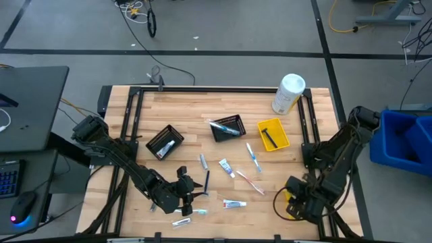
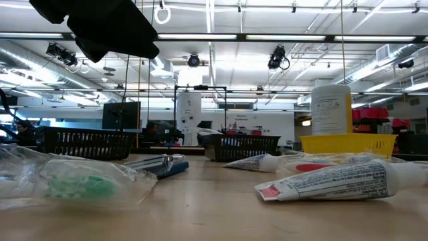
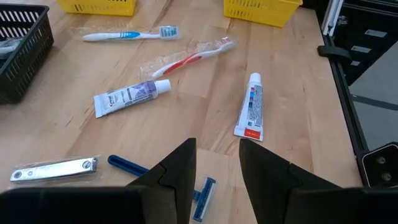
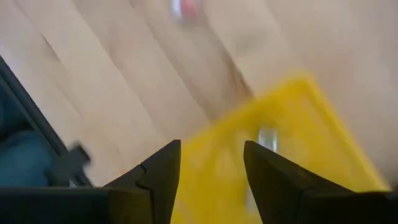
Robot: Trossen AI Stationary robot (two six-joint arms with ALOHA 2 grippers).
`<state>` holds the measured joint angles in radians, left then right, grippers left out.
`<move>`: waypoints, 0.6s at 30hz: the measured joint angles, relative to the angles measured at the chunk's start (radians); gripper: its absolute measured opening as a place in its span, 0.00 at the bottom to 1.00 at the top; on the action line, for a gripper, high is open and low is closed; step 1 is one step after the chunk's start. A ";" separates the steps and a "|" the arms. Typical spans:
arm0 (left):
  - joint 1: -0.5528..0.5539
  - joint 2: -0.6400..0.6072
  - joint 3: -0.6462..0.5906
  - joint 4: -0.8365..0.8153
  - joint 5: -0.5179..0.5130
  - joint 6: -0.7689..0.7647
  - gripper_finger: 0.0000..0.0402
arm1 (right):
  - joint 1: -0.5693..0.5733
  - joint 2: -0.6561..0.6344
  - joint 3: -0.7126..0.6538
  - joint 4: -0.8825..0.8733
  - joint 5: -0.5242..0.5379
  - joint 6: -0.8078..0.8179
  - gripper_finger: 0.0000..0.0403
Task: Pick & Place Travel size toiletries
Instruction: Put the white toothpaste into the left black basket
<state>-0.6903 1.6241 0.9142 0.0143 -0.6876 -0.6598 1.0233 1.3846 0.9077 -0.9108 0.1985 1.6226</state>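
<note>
Travel size toiletries lie loose on the wooden table: a blue toothbrush (image 3: 130, 34), a red toothbrush (image 3: 193, 57), two toothpaste tubes (image 3: 130, 98) (image 3: 252, 114), a silvery packet (image 3: 56, 169) and a blue razor (image 3: 202, 198). My left gripper (image 3: 217, 144) hovers open above the razor near the table's front, touching nothing. My right gripper (image 4: 211, 149) stands open at the front right, pointing down over a yellow tray (image 4: 292, 124) that holds a small silvery item (image 4: 267, 138). Nothing is between its fingers.
Two black mesh baskets (image 1: 164, 142) (image 1: 227, 127) and a second yellow tray (image 1: 273, 133) with a dark razor stand mid-table. A big white canister (image 1: 288, 93) stands at the far right. A bagged green item (image 2: 73, 181) lies near the front edge.
</note>
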 joint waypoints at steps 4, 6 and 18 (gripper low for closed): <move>0.000 0.000 0.000 0.000 0.000 0.000 0.32 | -0.046 0.000 0.000 0.060 0.128 -0.138 0.51; 0.000 0.000 0.000 0.000 0.000 -0.008 0.32 | -0.071 0.000 0.000 0.113 0.196 -0.225 0.53; 0.000 0.000 0.000 0.007 -0.005 -0.044 0.32 | -0.184 0.004 -0.011 0.583 0.460 -0.826 0.58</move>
<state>-0.6903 1.6241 0.9142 0.0210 -0.6922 -0.7036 0.8391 1.3884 0.8967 -0.3278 0.6584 0.7969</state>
